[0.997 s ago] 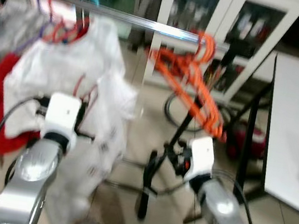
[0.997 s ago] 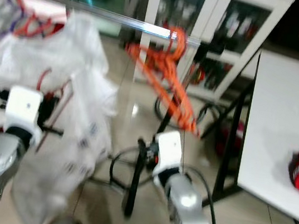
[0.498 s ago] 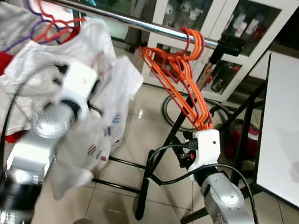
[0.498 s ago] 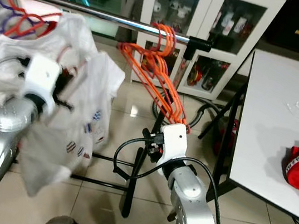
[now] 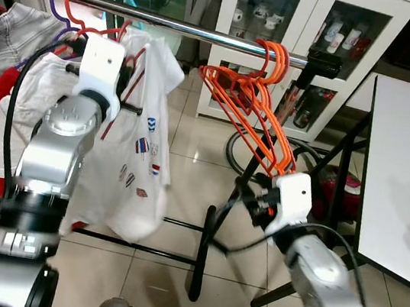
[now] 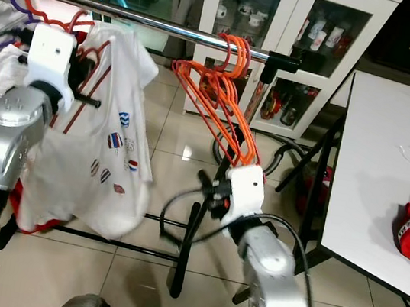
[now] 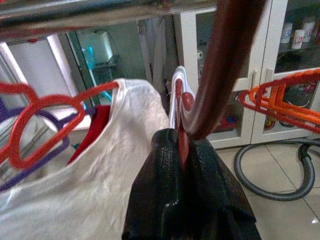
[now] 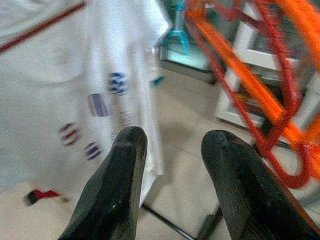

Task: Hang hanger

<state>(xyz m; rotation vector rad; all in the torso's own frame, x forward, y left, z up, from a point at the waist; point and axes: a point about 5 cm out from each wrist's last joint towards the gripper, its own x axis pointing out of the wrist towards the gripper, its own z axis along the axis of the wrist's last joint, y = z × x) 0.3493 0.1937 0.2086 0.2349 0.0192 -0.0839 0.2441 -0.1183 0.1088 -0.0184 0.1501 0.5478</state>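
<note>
The hanger (image 7: 220, 70), dark red with a white printed shirt (image 5: 131, 158) on it, was up at the steel rail (image 5: 200, 33), its hook just beside the bar near the rail's left end. My left tool (image 7: 182, 165) was pinching the hanger's neck, fingers pressed together. A second ago it sat lower, shirt sagging; now I'd raised it, so hooking looked close. My right tool (image 8: 172, 150) stayed spread, empty, below the orange hangers (image 5: 254, 107).
</note>
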